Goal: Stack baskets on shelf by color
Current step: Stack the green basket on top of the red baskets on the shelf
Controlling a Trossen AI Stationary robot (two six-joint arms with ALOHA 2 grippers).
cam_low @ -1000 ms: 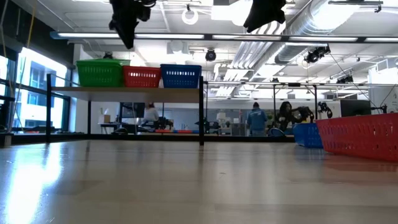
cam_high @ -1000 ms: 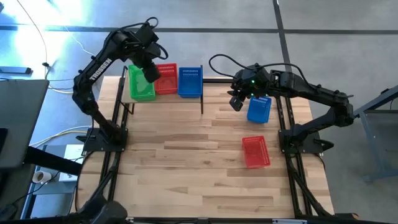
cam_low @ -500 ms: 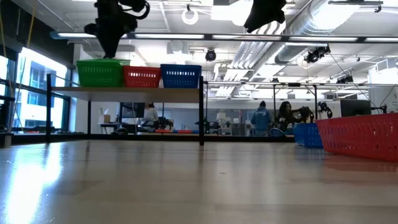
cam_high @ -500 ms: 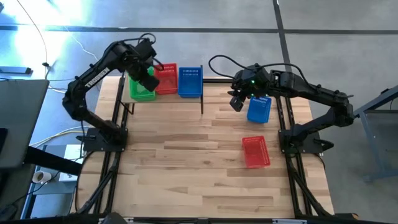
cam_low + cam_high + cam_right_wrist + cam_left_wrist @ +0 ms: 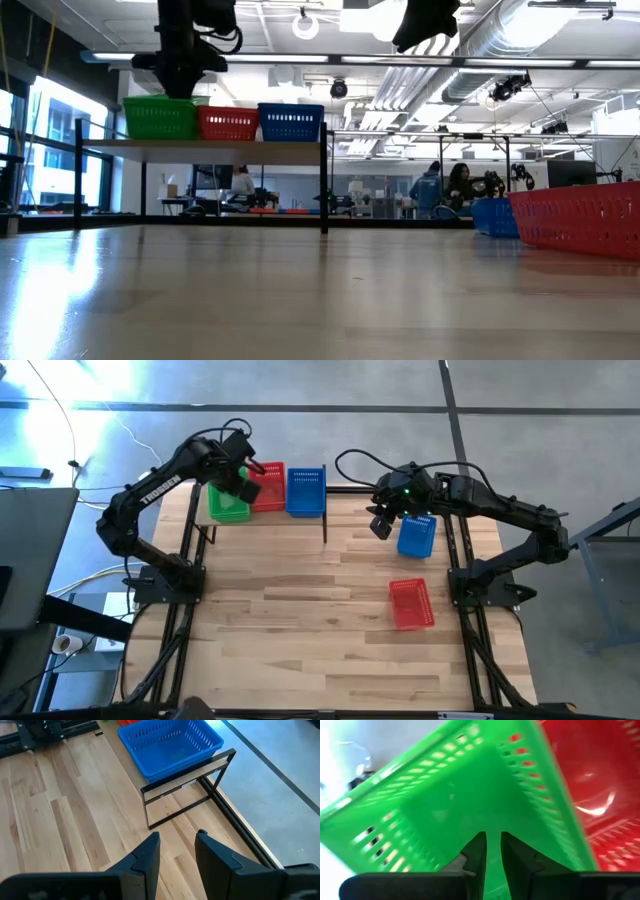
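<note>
The shelf (image 5: 272, 516) (image 5: 230, 150) stands at the table's far left and carries a green basket (image 5: 224, 506) (image 5: 158, 118), a red one (image 5: 268, 488) (image 5: 227, 123) and a blue one (image 5: 306, 491) (image 5: 290, 122), side by side. The green one stands highest. My left gripper (image 5: 243, 482) (image 5: 180, 88) points down into the green basket (image 5: 470, 805), its fingers a narrow gap apart (image 5: 493, 847). My right gripper (image 5: 379, 525) (image 5: 177, 845) hovers open above the table, beside a blue basket (image 5: 417, 536). A red basket (image 5: 410, 603) rests on the table nearer. My left gripper comes from above, pointing down into the green basket's hollow (image 5: 490, 820) on the shelf. I cannot tell whether its fingertips touch the basket's floor.
The shelf's black posts (image 5: 325, 525) (image 5: 324, 180) stand on the tabletop. Bare planks (image 5: 300, 620) lie between the shelf and the two baskets on the right. People (image 5: 432, 190) move in the room behind the table.
My left gripper has moved down to just over the green basket's rim. My right arm has kept still.
</note>
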